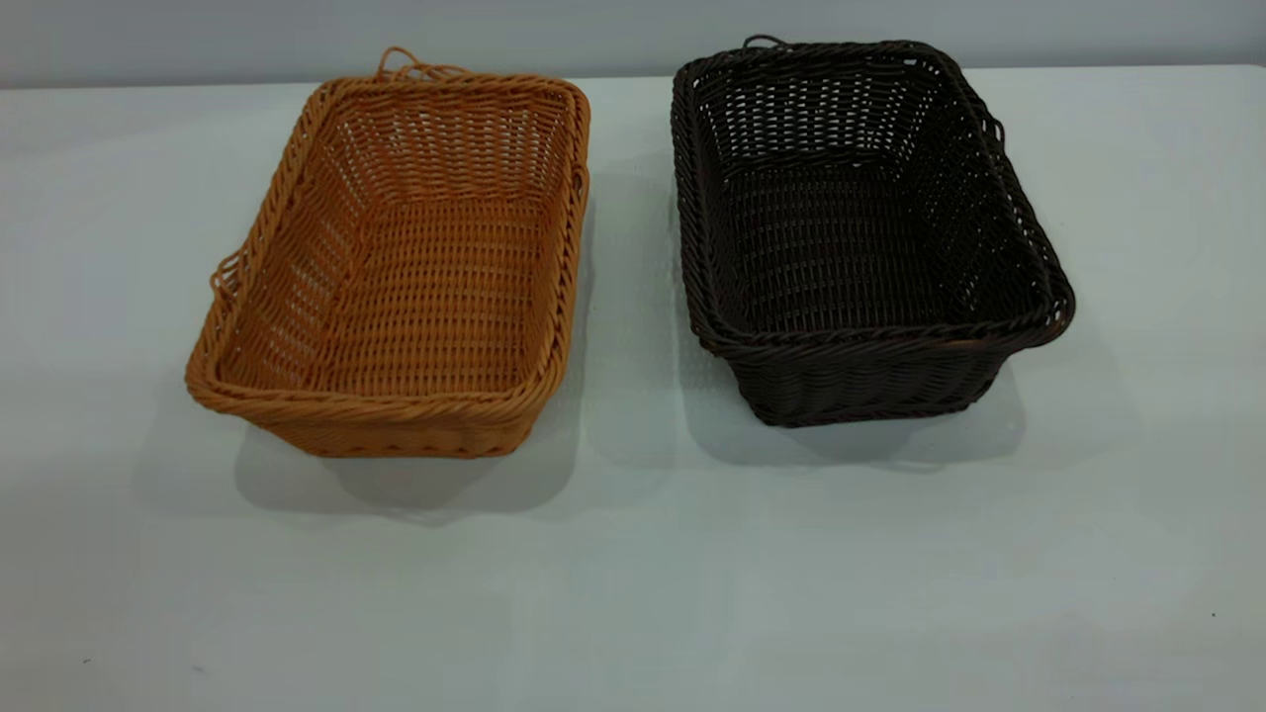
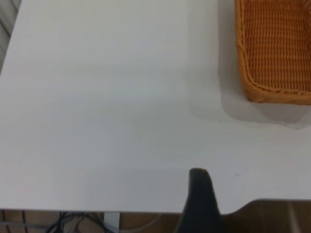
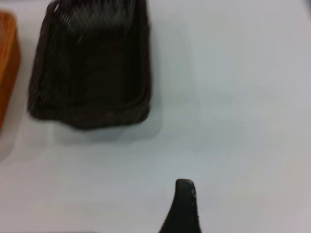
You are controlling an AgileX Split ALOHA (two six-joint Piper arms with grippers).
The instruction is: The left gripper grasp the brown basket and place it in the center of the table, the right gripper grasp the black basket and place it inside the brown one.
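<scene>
The brown basket stands empty on the white table, left of the middle. The black basket stands empty beside it on the right, a narrow gap apart. Neither arm shows in the exterior view. In the left wrist view my left gripper hovers over the table's near edge, short of a corner of the brown basket; one dark finger shows, nothing between the jaws. In the right wrist view my right gripper is above bare table, short of the black basket; one finger shows, jaws empty.
The table's front half is bare white surface. A grey wall runs behind the baskets. The left wrist view shows the table's edge with cables and brown floor below. A sliver of the brown basket shows in the right wrist view.
</scene>
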